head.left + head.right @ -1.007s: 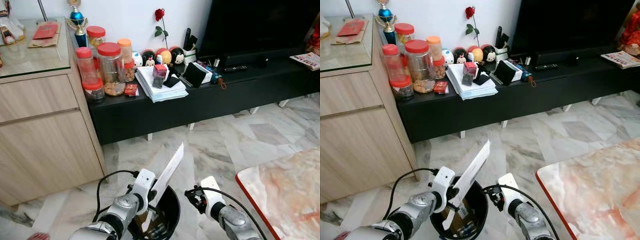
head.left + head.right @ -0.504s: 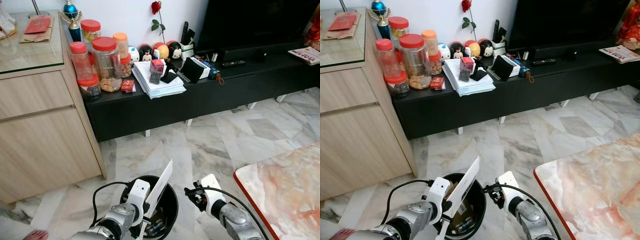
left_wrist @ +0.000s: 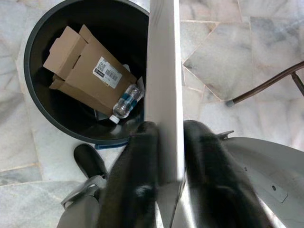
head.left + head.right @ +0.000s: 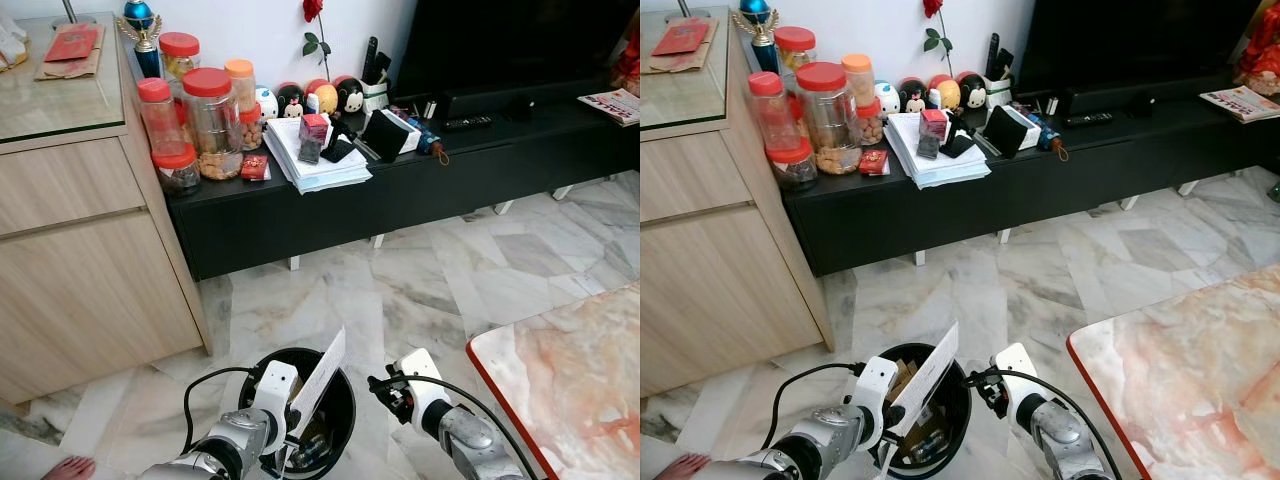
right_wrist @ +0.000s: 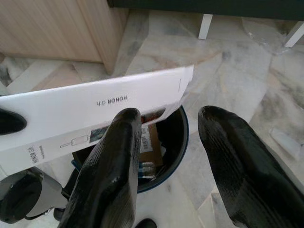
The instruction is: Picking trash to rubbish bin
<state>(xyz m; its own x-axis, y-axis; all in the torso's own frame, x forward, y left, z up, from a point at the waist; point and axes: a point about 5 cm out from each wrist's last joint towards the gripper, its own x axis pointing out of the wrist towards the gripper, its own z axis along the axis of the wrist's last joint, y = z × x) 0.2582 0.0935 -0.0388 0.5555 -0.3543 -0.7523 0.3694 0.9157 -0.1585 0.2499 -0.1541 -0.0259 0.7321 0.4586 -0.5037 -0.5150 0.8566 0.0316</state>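
My left gripper [image 3: 164,137] is shut on a flat white box [image 4: 318,372], held tilted above the black rubbish bin [image 4: 345,415] on the floor. The box's printed white face [image 5: 95,121] crosses the right wrist view. Inside the bin lie a flattened cardboard box [image 3: 85,71] and a small plastic bottle [image 3: 126,101]. My right gripper [image 5: 171,166] hangs open just right of the bin, its fingers [image 5: 111,166] apart with nothing between them.
A black TV bench [image 4: 330,205] stands ahead with jars [image 4: 212,120], papers and small items. A wooden cabinet [image 4: 80,250] is at the left. A marble table corner [image 4: 560,370] juts in at the right. A person's bare toes [image 4: 70,467] show at lower left.
The left gripper has lowered the white box closer to the bin. The camera view has shifted slightly. The right gripper stays beside the bin.
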